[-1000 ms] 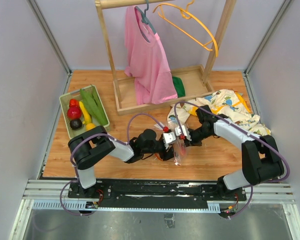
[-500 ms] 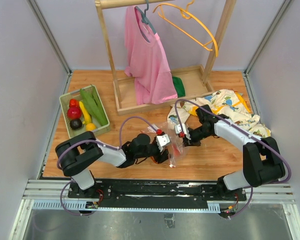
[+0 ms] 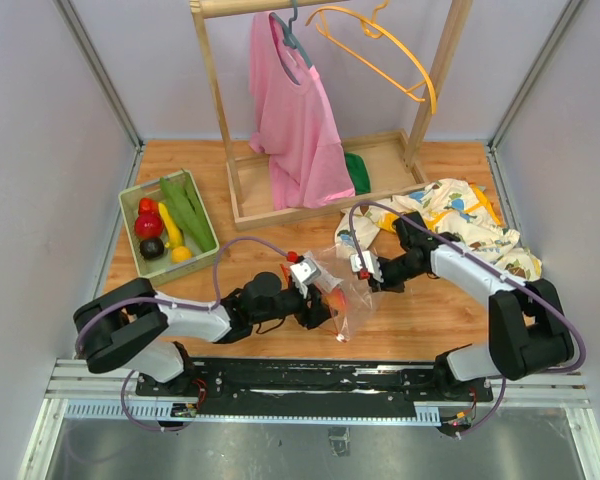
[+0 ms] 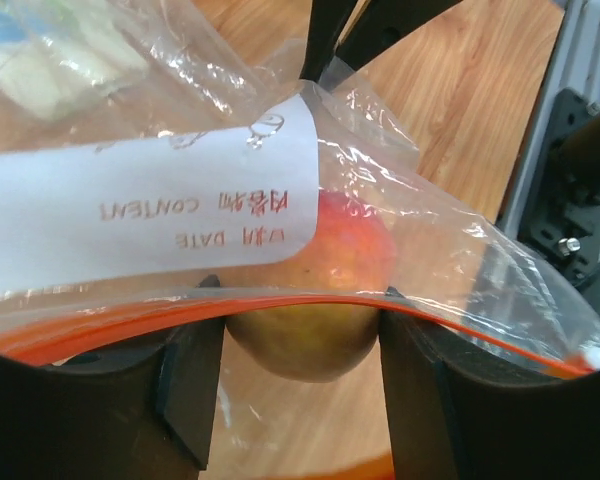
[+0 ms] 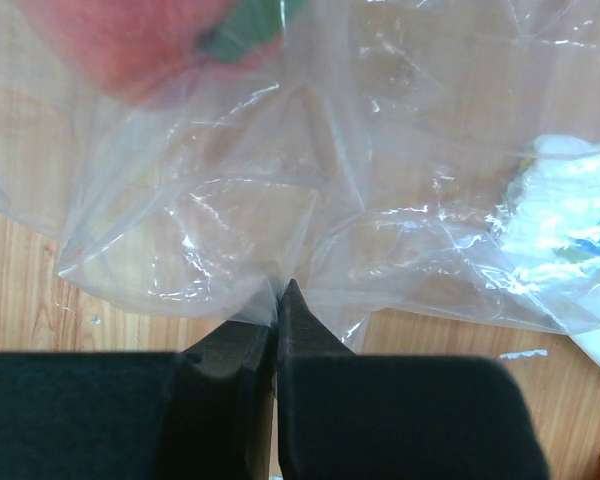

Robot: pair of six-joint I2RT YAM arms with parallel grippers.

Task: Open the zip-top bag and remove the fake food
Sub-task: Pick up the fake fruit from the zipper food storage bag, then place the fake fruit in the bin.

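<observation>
The clear zip-top bag (image 3: 333,282) lies stretched between my two grippers at the table's front middle. My left gripper (image 3: 322,304) reaches into its mouth. In the left wrist view its fingers (image 4: 192,385) close on a peach-and-red piece of fake food (image 4: 315,330), with the orange zipper strip (image 4: 100,335) arching over them and the white label (image 4: 150,215) above. My right gripper (image 3: 368,272) is shut on a fold of the bag's plastic (image 5: 280,180). A blurred red piece with a green stem (image 5: 130,40) shows through the film.
A pale green tray (image 3: 126,206) at the left holds red, yellow, green and dark pieces. A wooden rack (image 3: 242,205) with a pink shirt (image 3: 295,110) and an orange hanger stands behind. The dinosaur-print cloth (image 3: 460,215) lies crumpled at the right.
My left arm has drawn back to the left and its elbow has swung outward, pulling the bag's mouth with it. The bag now lies flatter and more stretched. The right gripper has barely moved.
</observation>
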